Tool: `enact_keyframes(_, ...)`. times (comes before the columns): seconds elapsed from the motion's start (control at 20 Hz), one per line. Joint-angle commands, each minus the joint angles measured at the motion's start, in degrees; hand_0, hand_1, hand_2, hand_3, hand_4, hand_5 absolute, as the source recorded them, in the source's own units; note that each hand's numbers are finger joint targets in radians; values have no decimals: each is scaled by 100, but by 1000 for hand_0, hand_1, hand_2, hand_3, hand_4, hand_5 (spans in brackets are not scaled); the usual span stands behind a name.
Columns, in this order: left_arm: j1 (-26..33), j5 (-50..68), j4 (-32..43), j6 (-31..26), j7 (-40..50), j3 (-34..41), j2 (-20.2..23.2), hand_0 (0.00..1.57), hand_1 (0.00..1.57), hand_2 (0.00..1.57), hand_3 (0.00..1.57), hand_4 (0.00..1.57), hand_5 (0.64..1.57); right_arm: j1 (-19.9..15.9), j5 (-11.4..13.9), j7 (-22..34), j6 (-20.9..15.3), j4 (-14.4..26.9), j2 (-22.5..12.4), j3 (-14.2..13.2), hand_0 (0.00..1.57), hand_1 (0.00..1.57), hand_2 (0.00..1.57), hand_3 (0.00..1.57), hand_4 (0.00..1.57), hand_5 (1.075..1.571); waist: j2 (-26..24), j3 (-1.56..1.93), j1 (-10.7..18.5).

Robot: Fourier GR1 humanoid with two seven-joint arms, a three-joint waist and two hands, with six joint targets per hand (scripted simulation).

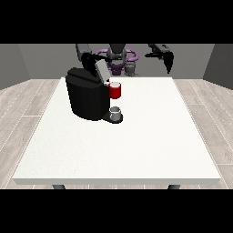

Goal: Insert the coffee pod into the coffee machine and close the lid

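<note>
You see the coffee machine (86,96) at the counter's (118,150) far left, a red thing (115,91) at its front. A grey thing (115,112) sits on its base. The hand at the view's right (169,61) hangs raised, holding nothing; you cannot tell its fingers.

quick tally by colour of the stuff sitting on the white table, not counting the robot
black: 1, the coffee machine
red: 1, a red thing at the machine
grey: 1, a grey thing on the machine's base
total: 3, all on the table
</note>
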Motion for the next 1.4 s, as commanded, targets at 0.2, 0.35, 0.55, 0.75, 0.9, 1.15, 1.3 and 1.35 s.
enact_keyframes(0.2,123,206,140,-156,-69,149,286,0,0,0,0,0,1571,-55,177,-101,83,174,152,191,0,0,0,0,0,1571,-5,15,-33)
enact_keyframes(0.35,37,-31,175,18,-131,-116,101,0,0,0,0,0,1571,-676,162,306,128,325,11,90,0,0,0,0,114,1571,132,14,72)
enact_keyframes(0.55,28,58,438,181,-194,36,98,0,0,0,0,131,1571,-509,442,197,33,164,322,440,0,0,0,0,0,1571,-7,14,-98)
enact_keyframes(0.75,-151,219,293,0,-23,79,278,0,0,0,0,169,1571,-795,749,100,-204,384,292,470,0,0,0,0,125,1571,133,15,121)
enact_keyframes(0.9,48,-69,346,280,-454,-172,-28,0,0,0,0,121,1571,-905,836,41,-227,450,318,470,0,0,0,0,141,1571,216,14,85)
enact_keyframes(1.15,-52,301,233,-53,-83,5,302,0,0,0,0,0,1571,-1006,629,-24,-19,498,286,236,0,0,0,0,125,1571,80,15,158)
enact_keyframes(1.3,141,142,214,39,-481,-40,258,0,0,0,0,121,1571,-583,626,-532,209,349,442,461,0,0,0,0,67,1571,-8,16,36)
enact_keyframes(1.35,0,129,321,168,-230,-43,208,0,0,0,0,196,1571,-688,593,-158,115,189,732,570,0,0,0,0,132,1571,-274,15,-131)
